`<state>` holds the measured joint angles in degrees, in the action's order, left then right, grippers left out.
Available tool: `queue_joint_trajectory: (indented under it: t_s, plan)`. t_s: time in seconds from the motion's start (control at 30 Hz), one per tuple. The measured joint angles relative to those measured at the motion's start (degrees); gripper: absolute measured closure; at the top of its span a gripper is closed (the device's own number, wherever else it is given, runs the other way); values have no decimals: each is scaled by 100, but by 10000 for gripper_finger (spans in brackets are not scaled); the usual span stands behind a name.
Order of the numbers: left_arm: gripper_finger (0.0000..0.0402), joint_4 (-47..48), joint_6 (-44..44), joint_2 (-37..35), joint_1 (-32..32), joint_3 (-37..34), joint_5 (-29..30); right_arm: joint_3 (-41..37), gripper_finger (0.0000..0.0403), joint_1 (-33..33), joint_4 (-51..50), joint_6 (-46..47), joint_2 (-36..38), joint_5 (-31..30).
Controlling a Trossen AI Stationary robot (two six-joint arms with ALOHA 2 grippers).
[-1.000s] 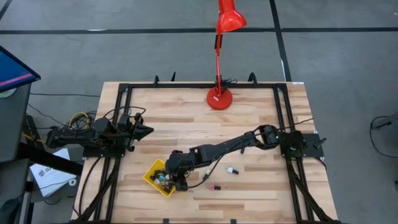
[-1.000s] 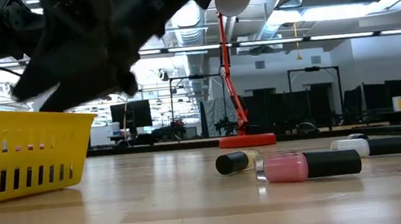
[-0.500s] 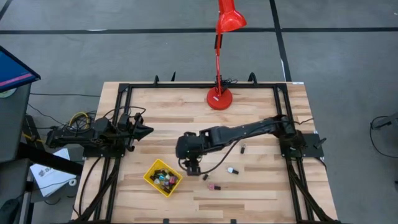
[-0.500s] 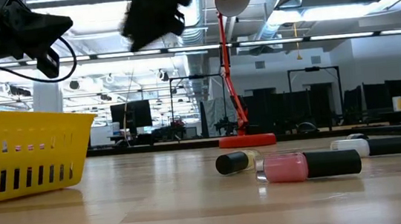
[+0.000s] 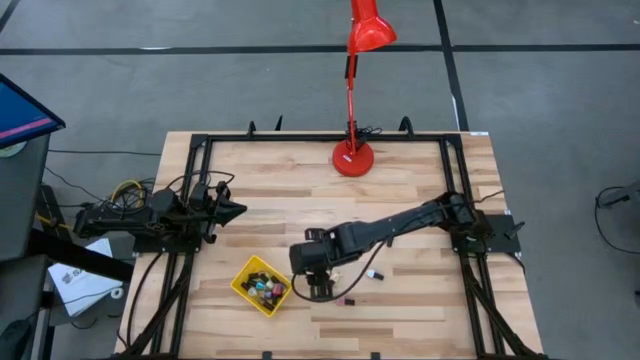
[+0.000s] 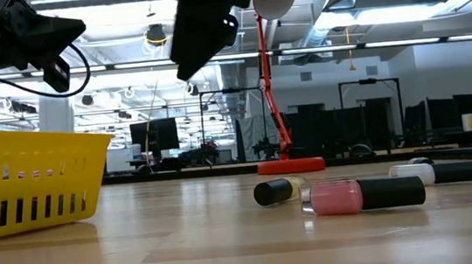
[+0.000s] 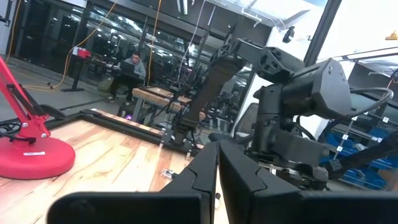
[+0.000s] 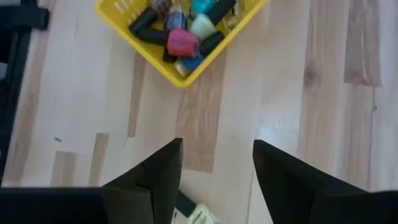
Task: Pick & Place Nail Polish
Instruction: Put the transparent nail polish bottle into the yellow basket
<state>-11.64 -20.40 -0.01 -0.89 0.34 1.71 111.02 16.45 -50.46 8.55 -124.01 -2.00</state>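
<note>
Even overhead light keeps the tabletop [image 5: 400, 195] bright with faint shadows. Ceiling strip lights [image 6: 367, 45] glare in the low view. The right end effector [image 8: 214, 171] and yellow tray [image 8: 180, 74] look softly blurred.

A tray [image 5: 246, 290] is sitting near the table's [image 5: 300, 200] near edge, left of centre, with nail polish bottles [image 5: 264, 288] lying in it. Four more bottles [image 6: 361, 194] are lying to its right. A lamp [image 5: 352, 157] is standing at the far edge.
</note>
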Motion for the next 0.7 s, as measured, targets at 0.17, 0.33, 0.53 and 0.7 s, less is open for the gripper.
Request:
queue_joint_trajectory:
  t_s: [0.17, 0.33, 0.53, 0.7]
  plan:
    - [389, -17, 0, 0, 2, 0, 24, -202, 215, 150, 1, 9, 13, -66]
    - [389, -98, 0, 0, 2, 0, 0, -564, 206, 265, -132, -34, 5, -107]
    - [389, -133, 0, 11, 2, 0, 0, -797, 197, 269, -86, -41, -2, -105]
    - [389, -139, 2, 13, 2, 0, 0, -798, 201, 269, -39, 83, 0, -105]
